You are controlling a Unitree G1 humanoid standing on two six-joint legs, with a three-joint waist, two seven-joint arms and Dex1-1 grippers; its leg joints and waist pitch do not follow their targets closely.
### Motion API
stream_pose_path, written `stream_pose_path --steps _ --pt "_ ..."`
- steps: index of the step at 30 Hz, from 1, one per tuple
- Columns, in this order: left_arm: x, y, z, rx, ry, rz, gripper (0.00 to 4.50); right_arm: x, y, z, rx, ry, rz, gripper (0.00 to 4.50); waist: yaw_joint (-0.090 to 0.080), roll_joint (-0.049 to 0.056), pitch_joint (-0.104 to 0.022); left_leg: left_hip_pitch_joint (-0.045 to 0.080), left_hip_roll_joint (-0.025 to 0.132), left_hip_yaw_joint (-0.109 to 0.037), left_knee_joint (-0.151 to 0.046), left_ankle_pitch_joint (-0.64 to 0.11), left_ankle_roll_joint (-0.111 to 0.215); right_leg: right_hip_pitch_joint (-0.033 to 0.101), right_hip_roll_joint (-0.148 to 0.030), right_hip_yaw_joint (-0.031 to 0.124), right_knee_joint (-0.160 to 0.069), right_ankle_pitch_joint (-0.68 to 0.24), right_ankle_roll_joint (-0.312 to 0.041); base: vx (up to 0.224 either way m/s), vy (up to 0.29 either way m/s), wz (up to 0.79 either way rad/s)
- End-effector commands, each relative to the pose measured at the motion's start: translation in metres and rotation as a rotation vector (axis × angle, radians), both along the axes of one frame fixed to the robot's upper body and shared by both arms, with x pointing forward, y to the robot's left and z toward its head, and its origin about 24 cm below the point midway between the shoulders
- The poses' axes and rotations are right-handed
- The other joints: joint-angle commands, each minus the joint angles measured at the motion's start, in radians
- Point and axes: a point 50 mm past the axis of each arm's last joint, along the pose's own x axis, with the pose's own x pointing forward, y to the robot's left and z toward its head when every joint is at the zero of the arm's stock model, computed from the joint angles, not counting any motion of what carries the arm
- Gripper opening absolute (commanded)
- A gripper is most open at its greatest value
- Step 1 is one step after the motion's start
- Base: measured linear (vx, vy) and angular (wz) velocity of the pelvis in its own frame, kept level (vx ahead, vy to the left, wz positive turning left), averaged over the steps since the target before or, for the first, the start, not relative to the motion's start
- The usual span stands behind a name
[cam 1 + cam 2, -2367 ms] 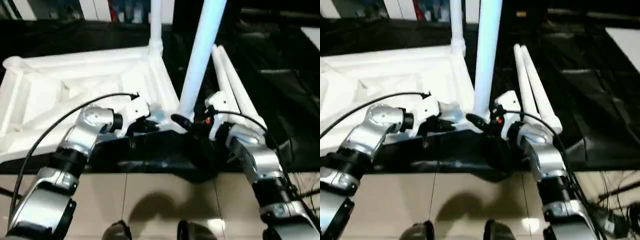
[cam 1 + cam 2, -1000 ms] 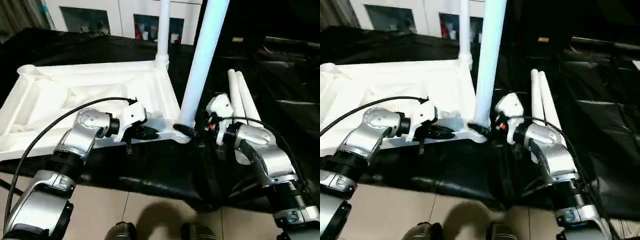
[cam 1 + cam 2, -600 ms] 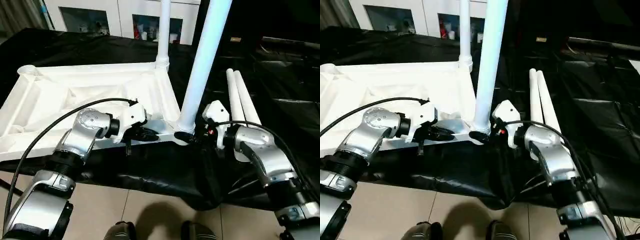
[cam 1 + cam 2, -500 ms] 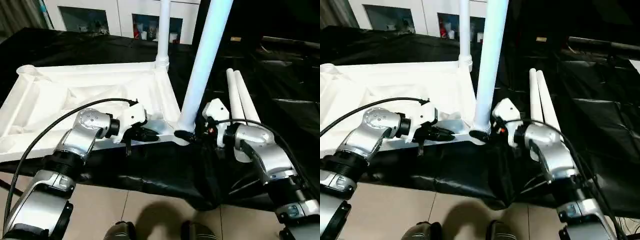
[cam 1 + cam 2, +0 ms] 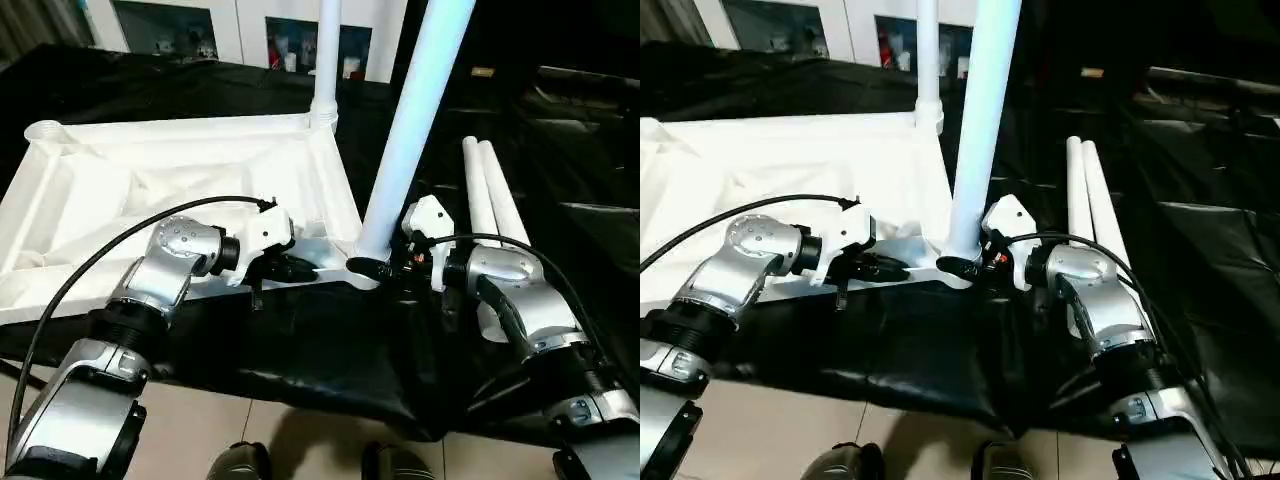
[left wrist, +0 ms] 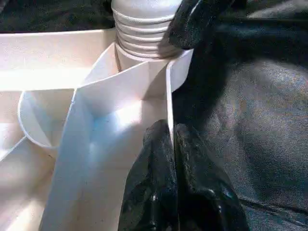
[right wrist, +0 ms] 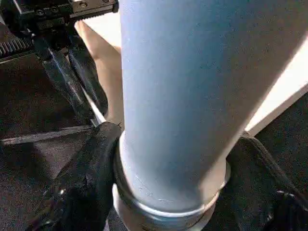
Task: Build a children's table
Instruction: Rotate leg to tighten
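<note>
Left end effector (image 6: 171,144): pinching tabletop (image 5: 150,190) rim. Right end effector (image 7: 168,192): clasping upright leg (image 5: 400,170) base at 3 o'clock; keep leg vertical, press squarely into socket.

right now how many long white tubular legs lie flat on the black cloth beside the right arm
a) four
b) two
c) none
b: two loose long white tubular legs lie side by side on the black cloth, while two others stand upright at the tabletop's corners.
</note>
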Motion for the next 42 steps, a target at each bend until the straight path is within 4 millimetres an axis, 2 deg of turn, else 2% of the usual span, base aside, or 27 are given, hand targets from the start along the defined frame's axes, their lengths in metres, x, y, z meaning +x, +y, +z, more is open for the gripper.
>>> stream_pose_path --steps 1,4,8,11,13,15,17,18,19,20,21,22,23,25,27,29,30,31,33,35,36,37,38,40,42 --pt "0.003 -0.008 0.019 -0.030 -0.074 -0.058 0.00 0.001 -0.001 -0.002 -0.004 0.012 -0.006 2.71 0.004 -0.005 -0.101 0.041 0.061 -0.020 -0.077 -0.113 0.119 0.060 -0.036 0.020 -0.043 -0.053 -0.311 0.000 0.000 0.00" --pt "0.004 -0.008 0.018 -0.028 -0.074 -0.055 0.00 0.001 -0.001 -0.005 -0.009 0.017 0.000 2.70 0.005 -0.007 -0.096 0.044 0.062 -0.022 -0.083 -0.172 0.087 0.056 -0.035 0.021 -0.052 -0.147 -0.286 0.000 0.000 0.00" --pt "0.006 -0.006 0.015 -0.011 -0.081 -0.015 0.00 0.001 -0.001 -0.010 -0.013 0.033 -0.034 2.70 0.005 -0.006 -0.096 0.045 0.062 -0.023 -0.087 -0.194 0.064 0.054 -0.034 0.022 -0.055 -0.180 -0.269 0.000 0.000 0.00" --pt "0.012 -0.005 0.010 0.004 -0.091 0.066 0.00 0.007 -0.002 -0.018 -0.002 0.039 -0.167 2.70 0.003 -0.006 -0.095 0.047 0.060 -0.023 -0.089 -0.210 0.049 0.050 -0.034 0.024 -0.060 -0.204 -0.259 0.000 0.000 0.00" --pt "0.019 -0.010 0.003 -0.012 -0.070 0.184 0.00 0.014 -0.001 -0.030 0.028 0.063 -0.381 2.70 0.001 -0.006 -0.094 0.047 0.059 -0.023 -0.091 -0.220 0.034 0.046 -0.033 0.024 -0.062 -0.222 -0.253 0.000 0.000 0.00" --pt "0.022 -0.013 0.000 -0.007 -0.061 0.233 0.00 0.018 0.001 -0.035 0.044 0.084 -0.485 2.70 -0.001 -0.007 -0.094 0.044 0.057 -0.025 -0.093 -0.224 0.019 0.048 -0.034 0.024 -0.063 -0.235 -0.247 0.000 0.000 0.00" --pt "0.023 -0.016 -0.002 0.001 -0.062 0.259 0.00 0.019 0.002 -0.038 0.048 0.094 -0.544 2.70 -0.001 -0.004 -0.092 0.047 0.058 -0.026 -0.095 -0.241 0.010 0.046 -0.032 0.024 -0.065 -0.240 -0.237 0.000 0.000 0.00" --pt "0.029 -0.023 -0.007 0.003 -0.051 0.361 0.00 0.023 0.006 -0.044 0.041 0.112 -0.681 2.70 -0.002 -0.005 -0.092 0.047 0.057 -0.025 -0.096 -0.256 0.004 0.045 -0.031 0.024 -0.067 -0.247 -0.232 0.000 0.000 0.00" --pt "0.032 -0.028 -0.009 -0.002 -0.041 0.423 0.00 0.025 0.009 -0.048 0.032 0.124 -0.753 2.70 -0.004 -0.001 -0.088 0.051 0.057 -0.024 -0.100 -0.281 -0.010 0.037 -0.029 0.025 -0.070 -0.268 -0.227 0.000 0.000 0.00" --pt "0.032 -0.028 -0.009 -0.002 -0.041 0.423 0.00 0.025 0.009 -0.048 0.032 0.124 -0.753 2.70 -0.005 -0.002 -0.089 0.054 0.056 -0.025 -0.100 -0.294 -0.020 0.037 -0.028 0.024 -0.071 -0.284 -0.225 0.000 0.000 0.00" --pt "0.033 -0.031 -0.011 -0.001 -0.037 0.457 0.00 0.026 0.011 -0.050 0.032 0.132 -0.788 2.70 -0.004 -0.004 -0.086 0.054 0.055 -0.028 -0.102 -0.337 -0.033 0.036 -0.031 0.023 -0.079 -0.337 -0.204 0.000 0.000 0.00" --pt "0.034 -0.038 -0.015 0.023 -0.052 0.474 0.00 0.027 0.021 -0.051 0.043 0.141 -0.821 2.70 -0.003 0.001 -0.086 0.056 0.056 -0.029 -0.104 -0.346 -0.037 0.035 -0.031 0.023 -0.081 -0.345 -0.198 0.000 0.000 0.00" --pt "0.034 -0.039 -0.016 0.028 -0.052 0.478 0.00 0.027 0.024 -0.051 0.046 0.138 -0.819 2.70 -0.004 0.000 -0.085 0.057 0.055 -0.029 -0.105 -0.360 -0.040 0.031 -0.030 0.024 -0.085 -0.355 -0.190 0.000 0.000 0.00" --pt "0.034 -0.042 -0.017 0.032 -0.057 0.481 0.00 0.027 0.031 -0.049 0.060 0.129 -0.808 2.70 -0.003 -0.001 -0.085 0.059 0.056 -0.033 -0.111 -0.395 -0.049 0.034 -0.028 0.021 -0.089 -0.361 -0.168 0.000 0.000 0.00" --pt "0.034 -0.044 -0.017 0.033 -0.070 0.464 0.00 0.028 0.039 -0.045 0.103 0.114 -0.769 2.70 -0.002 -0.001 -0.088 0.053 0.056 -0.034 -0.116 -0.355 -0.036 0.042 -0.029 0.021 -0.086 -0.293 -0.171 0.000 0.000 0.00" --pt "0.033 -0.044 -0.016 0.036 -0.082 0.437 0.00 0.029 0.042 -0.038 0.164 0.099 -0.731 2.70 -0.001 -0.002 -0.087 0.053 0.057 -0.032 -0.115 -0.346 -0.029 0.041 -0.029 0.021 -0.086 -0.276 -0.173 0.000 0.000 0.00" --pt "0.032 -0.045 -0.014 0.024 -0.087 0.408 0.00 0.029 0.042 -0.032 0.211 0.087 -0.701 3.26 0.000 -0.002 -0.088 0.054 0.057 -0.030 -0.114 -0.339 -0.022 0.042 -0.031 0.022 -0.085 -0.263 -0.179 0.000 0.000 0.00" --pt "0.032 -0.045 -0.014 0.024 -0.087 0.408 0.00 0.029 0.042 -0.032 0.211 0.087 -0.701 3.26 0.001 -0.002 -0.088 0.054 0.056 -0.029 -0.114 -0.336 -0.014 0.042 -0.032 0.023 -0.086 -0.261 -0.181 0.000 0.000 0.00" --pt "0.028 -0.045 -0.010 -0.015 -0.084 0.332 0.00 0.030 0.034 -0.018 0.258 0.016 -0.648 3.40 0.003 -0.004 -0.089 0.050 0.057 -0.028 -0.112 -0.306 0.006 0.048 -0.034 0.023 -0.084 -0.233 -0.191 0.000 0.000 0.00" --pt "0.025 -0.045 -0.008 -0.033 -0.081 0.288 0.00 0.029 0.029 -0.013 0.258 -0.001 -0.610 3.46 0.002 -0.008 -0.089 0.041 0.057 -0.029 -0.111 -0.272 0.026 0.054 -0.034 0.022 -0.080 -0.211 -0.195 0.000 0.000 0.00" --pt "0.023 -0.045 -0.007 -0.051 -0.075 0.259 0.00 0.028 0.026 -0.010 0.257 0.000 -0.564 3.74 0.001 -0.007 -0.091 0.042 0.059 -0.027 -0.108 -0.239 0.041 0.053 -0.034 0.021 -0.076 -0.188 -0.211 0.000 0.000 0.00" --pt "0.020 -0.046 -0.005 -0.082 -0.082 0.218 0.00 0.026 0.024 -0.009 0.244 0.005 -0.512 3.83 -0.001 -0.007 -0.091 0.042 0.057 -0.026 -0.106 -0.234 0.047 0.054 -0.034 0.021 -0.076 -0.184 -0.219 0.000 0.000 0.00" --pt "0.019 -0.046 -0.004 -0.089 -0.083 0.209 0.00 0.026 0.023 -0.008 0.239 0.004 -0.498 3.85 0.001 -0.009 -0.090 0.041 0.057 -0.026 -0.105 -0.226 0.055 0.057 -0.033 0.021 -0.075 -0.177 -0.224 0.000 0.000 0.00" --pt "0.011 -0.047 0.000 -0.142 -0.097 0.119 0.00 0.018 0.014 -0.006 0.177 -0.006 -0.349 3.89 0.005 -0.009 -0.093 0.041 0.059 -0.023 -0.100 -0.174 0.084 0.060 -0.034 0.021 -0.069 -0.117 -0.243 0.000 0.000 0.00" --pt "0.006 -0.046 0.001 -0.154 -0.104 0.067 0.00 0.012 0.007 -0.004 0.146 -0.008 -0.248 3.89 0.011 -0.004 -0.094 0.044 0.062 -0.021 -0.096 -0.133 0.107 0.061 -0.033 0.020 -0.061 -0.055 -0.265 0.000 0.000 0.00"
